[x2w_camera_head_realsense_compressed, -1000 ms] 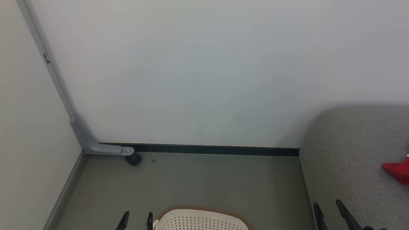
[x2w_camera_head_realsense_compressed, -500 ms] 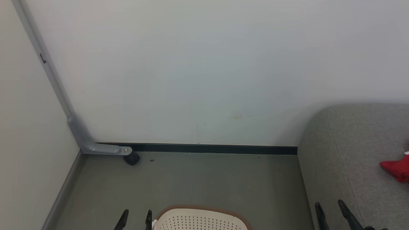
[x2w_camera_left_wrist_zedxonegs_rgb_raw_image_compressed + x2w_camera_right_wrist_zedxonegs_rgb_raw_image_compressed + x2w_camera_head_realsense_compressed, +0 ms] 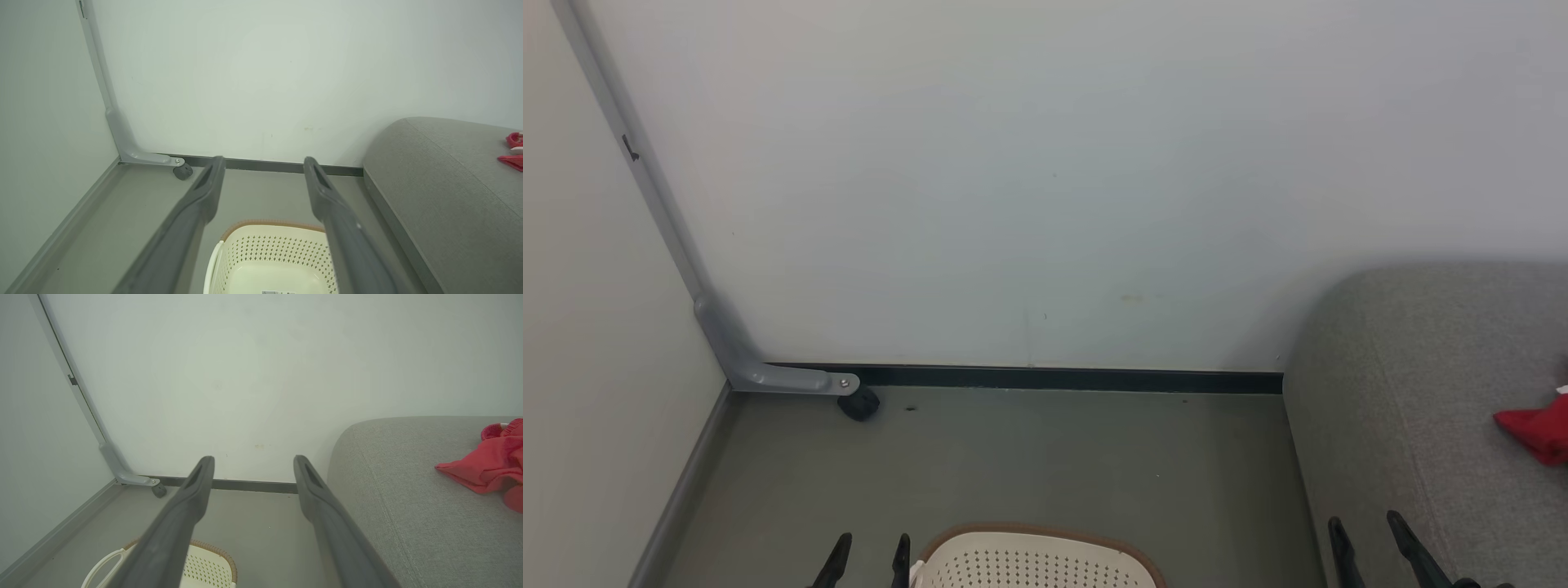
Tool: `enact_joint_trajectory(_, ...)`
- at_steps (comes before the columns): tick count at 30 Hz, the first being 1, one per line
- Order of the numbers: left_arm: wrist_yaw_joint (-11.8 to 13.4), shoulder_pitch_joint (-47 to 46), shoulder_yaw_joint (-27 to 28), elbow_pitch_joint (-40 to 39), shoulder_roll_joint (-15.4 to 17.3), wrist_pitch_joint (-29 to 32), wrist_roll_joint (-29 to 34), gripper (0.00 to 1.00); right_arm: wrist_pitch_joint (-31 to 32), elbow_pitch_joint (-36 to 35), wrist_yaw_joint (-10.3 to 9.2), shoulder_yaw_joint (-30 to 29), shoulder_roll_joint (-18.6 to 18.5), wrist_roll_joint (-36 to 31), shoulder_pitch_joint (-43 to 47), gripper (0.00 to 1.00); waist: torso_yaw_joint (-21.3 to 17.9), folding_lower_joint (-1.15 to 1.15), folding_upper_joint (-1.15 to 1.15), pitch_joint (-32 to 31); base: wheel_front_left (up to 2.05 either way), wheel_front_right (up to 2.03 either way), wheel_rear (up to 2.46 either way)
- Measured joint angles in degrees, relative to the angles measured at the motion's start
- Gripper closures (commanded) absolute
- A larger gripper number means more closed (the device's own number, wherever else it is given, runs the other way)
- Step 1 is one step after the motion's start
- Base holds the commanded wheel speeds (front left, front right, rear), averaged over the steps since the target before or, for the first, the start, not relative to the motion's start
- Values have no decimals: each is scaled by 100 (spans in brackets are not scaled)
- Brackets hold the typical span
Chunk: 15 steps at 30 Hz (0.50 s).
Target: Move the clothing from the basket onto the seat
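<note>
This is a staged home corner in a test space, not a lived-in room. Ahead of the left gripper (image 3: 873,541), the white wall (image 3: 1045,204) is a bare panel. It stands on a grey metal foot (image 3: 792,380) with a small black caster (image 3: 858,404), which marks it as a movable partition. The floor (image 3: 1054,457) ahead of the gripper is plain grey sheet, with a dark skirting (image 3: 1078,380) at the wall's base. The homely pieces are few. A grey seat (image 3: 1405,392) lies to the right of the right gripper (image 3: 1362,520), with red clothing (image 3: 1535,433) on it farther right. A basket (image 3: 1029,563) sits just right of the left gripper.
</note>
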Motion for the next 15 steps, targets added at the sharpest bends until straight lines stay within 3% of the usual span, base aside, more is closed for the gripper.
enact_joint_trajectory(15,-148,68,157,27,-20,0,-263,0,0,52,7,-31,30,0,-15,0,-36,0,0,-15,0,0,0)
